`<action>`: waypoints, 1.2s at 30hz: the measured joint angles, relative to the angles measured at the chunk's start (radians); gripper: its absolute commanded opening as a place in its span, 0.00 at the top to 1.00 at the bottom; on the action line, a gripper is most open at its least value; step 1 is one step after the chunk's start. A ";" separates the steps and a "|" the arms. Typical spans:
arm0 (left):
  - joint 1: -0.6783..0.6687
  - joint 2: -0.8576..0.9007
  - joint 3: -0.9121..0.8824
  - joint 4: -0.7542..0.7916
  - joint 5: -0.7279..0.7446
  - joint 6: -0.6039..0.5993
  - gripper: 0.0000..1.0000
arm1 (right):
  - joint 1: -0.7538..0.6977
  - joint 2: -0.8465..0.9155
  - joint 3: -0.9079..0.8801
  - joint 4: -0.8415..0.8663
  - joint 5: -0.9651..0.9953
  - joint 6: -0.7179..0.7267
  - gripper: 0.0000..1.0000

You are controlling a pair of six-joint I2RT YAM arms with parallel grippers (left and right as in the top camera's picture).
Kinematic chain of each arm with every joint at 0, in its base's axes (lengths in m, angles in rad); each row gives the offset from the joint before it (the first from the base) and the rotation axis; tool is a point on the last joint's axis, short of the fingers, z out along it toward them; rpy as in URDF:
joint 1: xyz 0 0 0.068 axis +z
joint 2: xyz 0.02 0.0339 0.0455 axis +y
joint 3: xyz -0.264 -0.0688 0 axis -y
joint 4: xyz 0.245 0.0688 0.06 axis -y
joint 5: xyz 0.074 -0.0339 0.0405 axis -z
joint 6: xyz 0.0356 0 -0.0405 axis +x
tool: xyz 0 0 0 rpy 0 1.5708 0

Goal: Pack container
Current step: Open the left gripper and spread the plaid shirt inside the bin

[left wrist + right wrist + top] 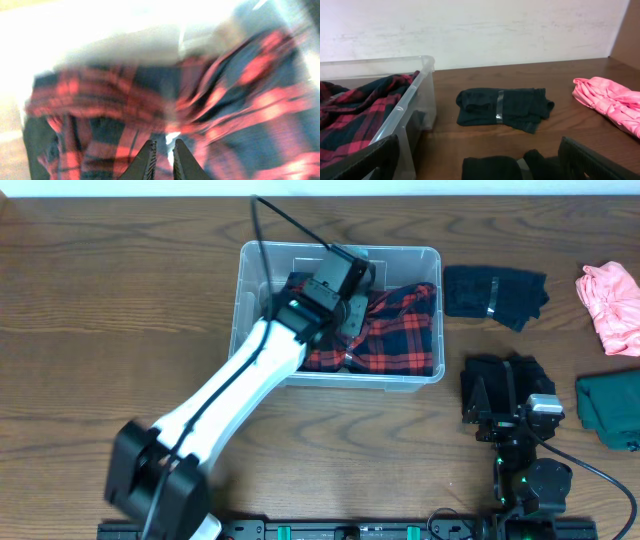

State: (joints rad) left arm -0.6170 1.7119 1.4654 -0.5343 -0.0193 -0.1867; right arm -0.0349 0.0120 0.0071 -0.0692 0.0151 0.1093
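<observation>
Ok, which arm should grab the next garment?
Right. Its open gripper hangs just above the nearer black garment. The left gripper is above the container, over the plaid shirt.

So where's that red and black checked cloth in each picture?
Overhead: the red and black checked cloth lies in the clear plastic tub, upper centre.
Left wrist: blurred cloth fills most of the frame.
Right wrist: cloth at far left, in the tub.
Shared landmark: the tub wall, blurred at left wrist.
</observation>
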 measured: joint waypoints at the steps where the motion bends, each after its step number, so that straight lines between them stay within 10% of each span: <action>1: -0.005 -0.016 0.004 0.020 -0.002 0.000 0.86 | 0.000 0.000 0.000 0.000 0.000 0.000 0.01; 28: -0.093 0.315 0.018 0.243 -0.007 0.113 0.85 | 0.000 0.000 0.000 0.000 0.000 0.000 0.01; 36: -0.088 0.063 0.017 0.157 -0.130 0.189 0.18 | 0.000 0.000 0.000 0.000 0.000 0.000 0.01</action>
State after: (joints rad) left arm -0.7048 1.7752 1.4826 -0.3775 -0.1493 0.0025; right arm -0.0349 0.0120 0.0071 -0.0689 0.0151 0.1093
